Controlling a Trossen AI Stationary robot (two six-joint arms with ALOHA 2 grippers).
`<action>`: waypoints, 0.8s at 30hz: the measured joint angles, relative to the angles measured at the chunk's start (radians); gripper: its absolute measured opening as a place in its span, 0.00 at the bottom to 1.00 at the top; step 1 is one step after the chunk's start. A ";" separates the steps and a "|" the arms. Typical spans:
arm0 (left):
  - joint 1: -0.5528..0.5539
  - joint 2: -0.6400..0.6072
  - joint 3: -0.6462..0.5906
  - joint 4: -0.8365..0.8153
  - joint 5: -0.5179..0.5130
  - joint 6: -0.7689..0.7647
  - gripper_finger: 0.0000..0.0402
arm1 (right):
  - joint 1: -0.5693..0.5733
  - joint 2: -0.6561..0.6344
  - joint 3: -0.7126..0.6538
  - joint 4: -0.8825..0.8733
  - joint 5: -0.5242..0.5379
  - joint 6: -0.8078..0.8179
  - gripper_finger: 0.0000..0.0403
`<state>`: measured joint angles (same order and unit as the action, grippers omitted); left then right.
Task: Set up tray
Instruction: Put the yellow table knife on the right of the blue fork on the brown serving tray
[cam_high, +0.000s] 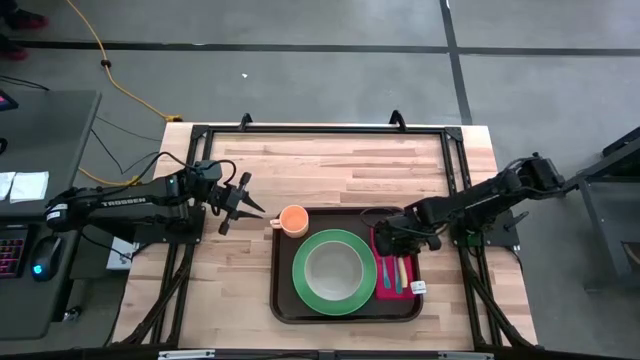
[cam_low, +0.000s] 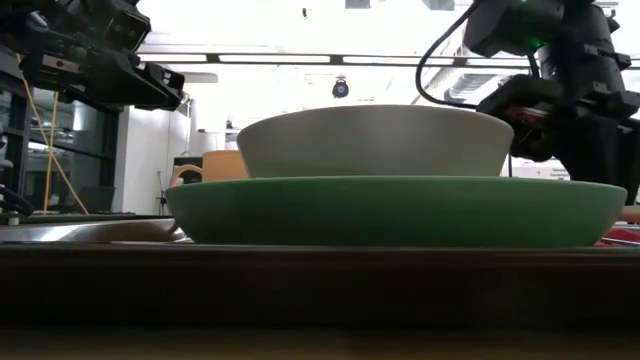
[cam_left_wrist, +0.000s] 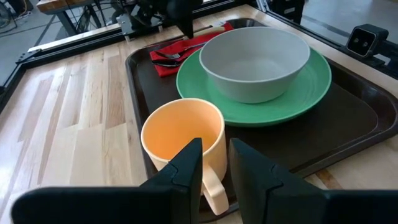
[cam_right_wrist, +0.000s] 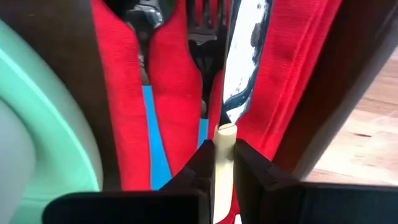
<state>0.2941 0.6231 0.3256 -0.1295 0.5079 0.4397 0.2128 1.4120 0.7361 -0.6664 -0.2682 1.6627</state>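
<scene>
1. Wood table (cam_high: 340, 165) holds everything. The left gripper (cam_high: 243, 197) hangs over it, just left of the tray (cam_high: 283, 290), with its jaws a little apart and nothing between them.
2. The orange cup (cam_high: 292, 219) sits in the tray's far-left corner, close to that gripper. A low move could bump it.
3. The tray lies in the middle, with the green plate (cam_high: 335, 271) and grey bowl (cam_high: 334, 268) on it.
4. The right gripper (cam_right_wrist: 224, 163) pinches the knife (cam_right_wrist: 239, 62) by its pale handle over the red napkin (cam_right_wrist: 174, 93).
5. If the knife drops crooked, it may knock the fork (cam_right_wrist: 200, 37) or spoon (cam_right_wrist: 138, 18), or slide off the napkin.
</scene>
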 joint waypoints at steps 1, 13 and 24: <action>0.000 0.000 0.000 0.000 0.000 0.000 0.28 | -0.003 0.000 0.000 -0.005 -0.002 0.000 0.05; 0.000 0.000 0.000 -0.001 -0.001 0.000 0.28 | -0.024 0.003 0.000 -0.052 -0.028 0.003 0.05; 0.000 0.000 0.000 -0.001 -0.001 0.000 0.28 | -0.023 0.003 0.000 -0.054 -0.028 0.003 0.05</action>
<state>0.2941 0.6231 0.3256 -0.1303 0.5068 0.4400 0.1894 1.4151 0.7361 -0.7208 -0.2963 1.6661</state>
